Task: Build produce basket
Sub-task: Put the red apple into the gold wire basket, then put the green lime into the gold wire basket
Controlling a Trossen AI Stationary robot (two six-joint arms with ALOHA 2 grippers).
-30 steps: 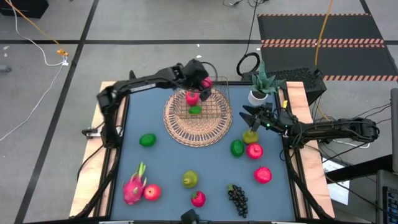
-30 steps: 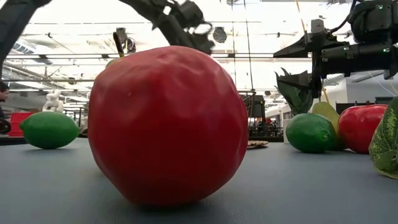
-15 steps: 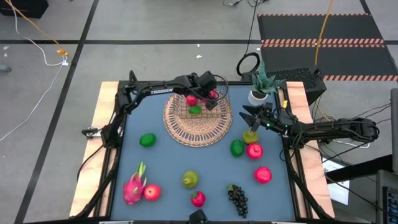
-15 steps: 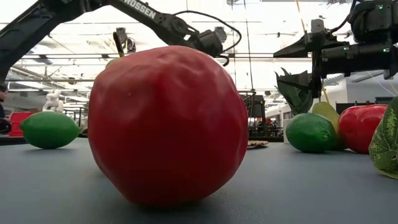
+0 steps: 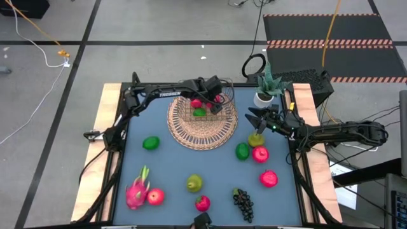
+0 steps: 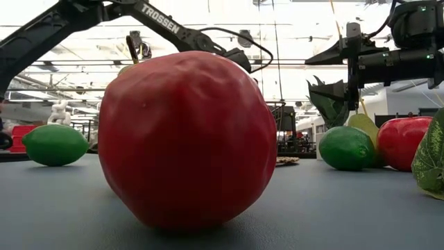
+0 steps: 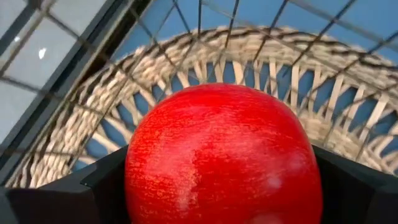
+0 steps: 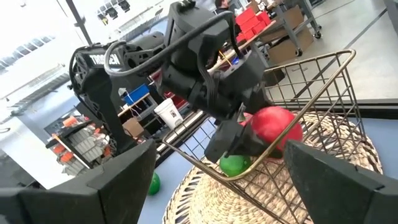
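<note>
Grasping red apple (image 7: 222, 155), left hand (image 8: 249, 134) inside wire basket (image 8: 311, 93).

The blue table (image 5: 165, 165) bears scattered fruit (image 5: 194, 184) and a wicker mat (image 5: 202, 132).

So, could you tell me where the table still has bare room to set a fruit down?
The widest bare patch lies between the wicker mat, the lime and the pear. The strip left of the mat is bare too. It is crowded by the right gripper, around the lime and apple, and inside the basket, where the left gripper holds an apple.
</note>
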